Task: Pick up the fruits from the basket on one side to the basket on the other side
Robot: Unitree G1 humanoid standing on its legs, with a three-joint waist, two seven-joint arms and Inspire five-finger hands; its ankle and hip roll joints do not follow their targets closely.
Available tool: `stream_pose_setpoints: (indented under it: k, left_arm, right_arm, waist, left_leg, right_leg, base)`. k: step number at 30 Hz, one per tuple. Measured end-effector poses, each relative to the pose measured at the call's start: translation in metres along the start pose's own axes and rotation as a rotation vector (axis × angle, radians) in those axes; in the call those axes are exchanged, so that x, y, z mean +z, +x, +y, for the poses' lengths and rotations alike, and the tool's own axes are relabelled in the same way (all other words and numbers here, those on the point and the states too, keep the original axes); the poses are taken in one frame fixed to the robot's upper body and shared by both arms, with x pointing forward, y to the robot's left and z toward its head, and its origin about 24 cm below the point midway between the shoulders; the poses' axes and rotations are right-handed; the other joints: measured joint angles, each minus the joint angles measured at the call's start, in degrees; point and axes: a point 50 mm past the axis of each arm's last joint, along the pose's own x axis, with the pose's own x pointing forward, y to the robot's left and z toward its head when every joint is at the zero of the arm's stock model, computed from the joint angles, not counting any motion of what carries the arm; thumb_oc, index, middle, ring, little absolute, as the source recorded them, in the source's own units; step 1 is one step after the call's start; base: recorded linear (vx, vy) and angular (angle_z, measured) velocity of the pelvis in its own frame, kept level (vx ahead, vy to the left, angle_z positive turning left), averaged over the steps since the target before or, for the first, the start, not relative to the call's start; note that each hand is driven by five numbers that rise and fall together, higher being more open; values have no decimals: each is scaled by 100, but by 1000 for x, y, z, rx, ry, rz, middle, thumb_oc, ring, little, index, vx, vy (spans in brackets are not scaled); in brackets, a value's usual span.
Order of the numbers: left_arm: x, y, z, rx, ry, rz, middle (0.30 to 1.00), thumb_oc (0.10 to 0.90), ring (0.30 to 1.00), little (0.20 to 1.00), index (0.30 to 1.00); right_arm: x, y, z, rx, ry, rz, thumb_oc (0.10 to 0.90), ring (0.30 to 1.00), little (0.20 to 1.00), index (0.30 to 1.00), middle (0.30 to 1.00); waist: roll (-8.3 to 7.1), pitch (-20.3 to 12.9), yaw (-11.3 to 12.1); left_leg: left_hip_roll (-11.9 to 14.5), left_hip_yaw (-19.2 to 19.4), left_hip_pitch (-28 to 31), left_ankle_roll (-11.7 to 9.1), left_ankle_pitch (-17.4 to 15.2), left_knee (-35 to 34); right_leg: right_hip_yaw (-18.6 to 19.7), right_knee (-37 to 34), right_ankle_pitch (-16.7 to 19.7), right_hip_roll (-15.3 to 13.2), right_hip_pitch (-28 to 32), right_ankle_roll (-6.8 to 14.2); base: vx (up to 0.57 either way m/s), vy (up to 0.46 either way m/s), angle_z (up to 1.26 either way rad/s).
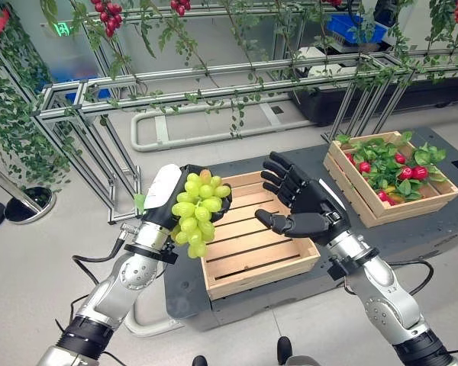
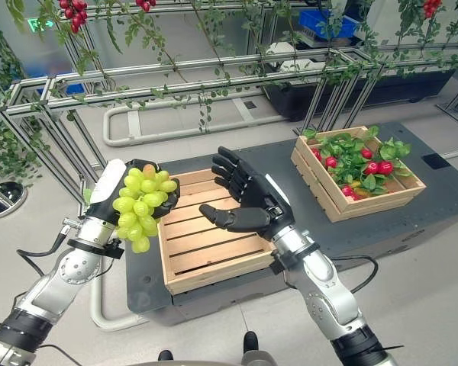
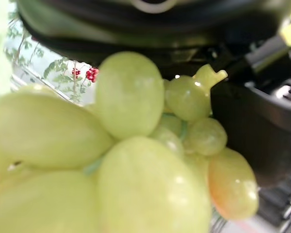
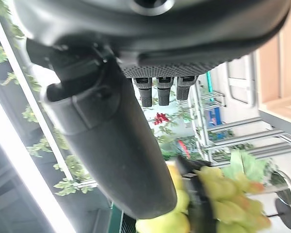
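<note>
Vine-hung aluminium frames behind; empty slatted wooden crate (image 1: 248, 248) below both hands.
Left hand (image 1: 168, 202) clasps green grape bunch (image 1: 198, 210); right hand (image 1: 305, 202) spread. Soft, loose berries: cradle underneath.

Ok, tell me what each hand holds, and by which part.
The left hand holds the grapes, fingers curled round the top of the bunch, the rest hanging below. The right hand is open, holding nothing.

Bright, even light; grapes (image 3: 136, 160) blur up close in the left wrist view
</note>
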Motion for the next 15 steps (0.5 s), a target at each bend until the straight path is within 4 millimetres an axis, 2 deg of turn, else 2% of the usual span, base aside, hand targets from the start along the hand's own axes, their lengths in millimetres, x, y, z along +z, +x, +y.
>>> stream_pose_setpoints:
  k: [5,10,13,15]
  left_arm:
    - [-4,-2,9,-52,304,-77,300,400,300,300,300]
    - [2,4,22,-141,623,-247,300,400,300,300,300]
    - [12,10,25,-171,733,-342,300,400,300,300,300]
    - [16,13,25,-168,747,-369,300,400,300,300,300]
  right_arm:
    - [0,0,0,-1,7,0,800,900,900,900,900]
    - [-7,-3,-6,-14,48,81,800,900,900,900,900]
    - [-11,-9,-14,-23,37,163,800,900,900,900,900]
    - [-11,-10,-16,-24,24,172,800,900,900,900,900]
  waist:
    - [35,-22,-26]
    - [69,-53,-17]
    - [70,-53,-20]
    - [72,-55,-37]
  left_leg:
    - [4,-5,-1,-6,4,0]
    - [3,-18,-16,-7,5,0]
    - [1,-41,-40,-10,7,0]
    - [1,-66,-53,-16,12,1]
  right_leg:
    - [0,-1,0,-11,1,-2]
    - [-15,-1,-2,-9,-2,-2]
    - [-49,0,-2,-9,-6,-1]
    - [-68,1,-9,-6,-6,-3]
  base:
    - [0,0,0]
    - [0,0,0]
    - [-11,-4,4]
    - [-5,-10,6]
